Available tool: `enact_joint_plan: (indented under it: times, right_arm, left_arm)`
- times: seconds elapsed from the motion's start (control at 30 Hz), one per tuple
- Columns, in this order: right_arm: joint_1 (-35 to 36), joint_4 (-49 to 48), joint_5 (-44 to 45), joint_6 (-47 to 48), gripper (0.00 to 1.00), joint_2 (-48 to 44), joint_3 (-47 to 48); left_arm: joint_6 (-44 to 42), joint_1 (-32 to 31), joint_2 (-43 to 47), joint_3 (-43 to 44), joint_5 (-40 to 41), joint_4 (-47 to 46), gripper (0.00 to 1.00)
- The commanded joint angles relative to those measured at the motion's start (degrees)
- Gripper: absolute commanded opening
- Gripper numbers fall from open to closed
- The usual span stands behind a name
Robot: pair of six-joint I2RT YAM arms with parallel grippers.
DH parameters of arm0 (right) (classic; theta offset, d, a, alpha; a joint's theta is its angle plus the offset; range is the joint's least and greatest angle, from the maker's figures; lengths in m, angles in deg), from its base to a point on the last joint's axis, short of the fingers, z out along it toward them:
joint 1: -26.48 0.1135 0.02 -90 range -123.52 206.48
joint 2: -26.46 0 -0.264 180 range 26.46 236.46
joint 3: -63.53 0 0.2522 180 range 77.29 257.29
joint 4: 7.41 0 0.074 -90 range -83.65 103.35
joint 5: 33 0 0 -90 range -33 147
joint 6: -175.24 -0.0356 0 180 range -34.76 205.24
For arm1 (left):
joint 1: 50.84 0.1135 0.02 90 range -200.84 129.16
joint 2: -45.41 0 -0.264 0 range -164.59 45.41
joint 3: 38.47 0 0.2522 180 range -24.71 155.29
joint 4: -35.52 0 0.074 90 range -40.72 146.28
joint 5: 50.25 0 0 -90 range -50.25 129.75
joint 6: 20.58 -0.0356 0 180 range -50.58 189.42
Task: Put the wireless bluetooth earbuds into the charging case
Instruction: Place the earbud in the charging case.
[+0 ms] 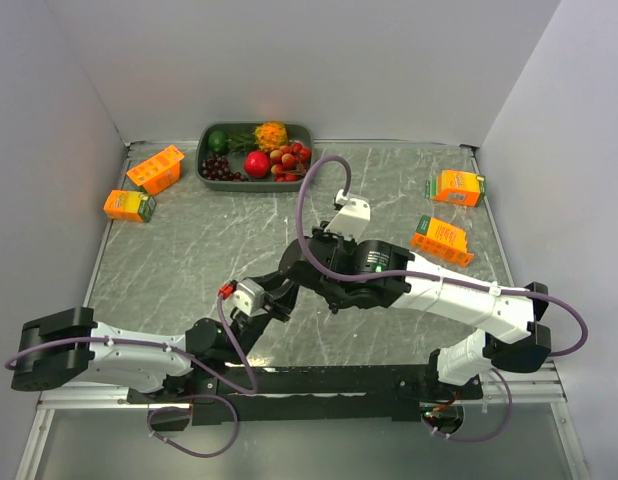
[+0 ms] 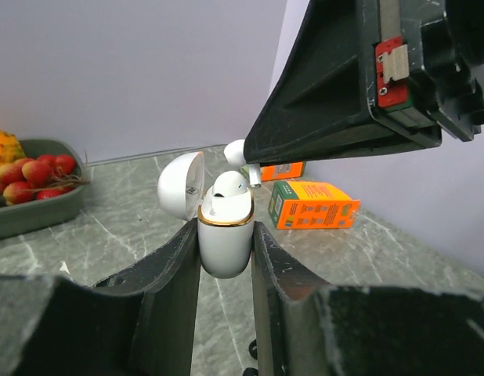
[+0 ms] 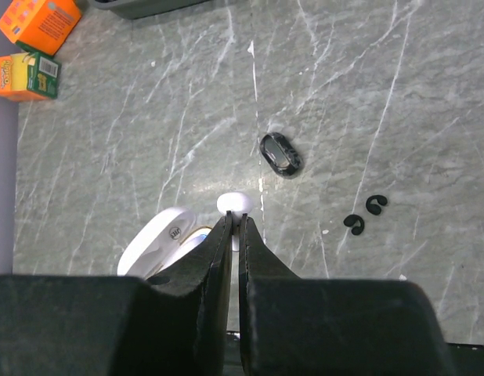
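My left end effector [image 2: 225, 258]: clamps the white charging case [image 2: 225, 235], lid open, one bud [image 2: 229, 186] seated.
My right end effector [image 3: 236, 225]: pinches the white earbud [image 3: 235, 204] by its stem, near the case.
My care: align stem over free slot, lower straight.

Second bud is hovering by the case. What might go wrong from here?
1. The right hand pinches the white earbud only by its thin stem; it may twist or slip out.
2. One seated bud already fills part of the charging case; the incoming one might knock it or the open lid.
3. Pushing down may slide the case in the left hand.
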Motion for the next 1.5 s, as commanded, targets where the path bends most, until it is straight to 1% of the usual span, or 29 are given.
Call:
enact_joint_plan:
  times: [0.0,0.23,0.33,0.37,0.57,0.77,1.0,1.3,1.47]
  right_arm:
    - [0.5,-2.9,2.7,1.4,0.00,-0.4,-0.4]
    - [1.9,-1.8,5.8,1.5,0.00,0.7,0.5]
    - [1.9,-2.5,5.7,2.6,0.00,1.3,0.4]
    - [2.2,-2.5,5.7,2.7,0.00,1.4,0.3]
    - [3.0,-4.6,6.3,4.7,0.00,1.9,0.1]
    - [4.0,-8.0,7.0,7.8,0.00,1.9,-0.4]
    - [4.4,-11.4,4.6,11.1,0.00,2.4,-1.9]
    - [4.8,-13.2,5.0,13.7,0.00,2.0,-3.2]
    - [4.9,-13.8,5.5,14.5,0.00,1.6,-3.9]
  left_arm:
    - [4.1,0.5,-1.0,1.6,0.4,-3.5,0.01]
    - [6.7,1.5,-2.5,2.2,1.6,-1.8,0.01]
    - [7.2,2.2,-2.5,2.2,0.7,-1.5,0.01]
    - [9.3,2.3,-2.4,2.4,0.3,-0.7,0.01]
    - [11.5,3.4,-1.7,2.9,-1.8,2.7,0.01]
    - [12.6,3.5,-2.0,2.0,-2.2,3.0,0.01]
    - [11.6,3.6,-1.5,1.7,-3.6,2.5,0.01]
    - [11.8,3.7,-1.0,0.9,-4.5,2.2,0.01]
    - [12.9,3.6,-0.2,1.0,-4.5,3.5,0.01]
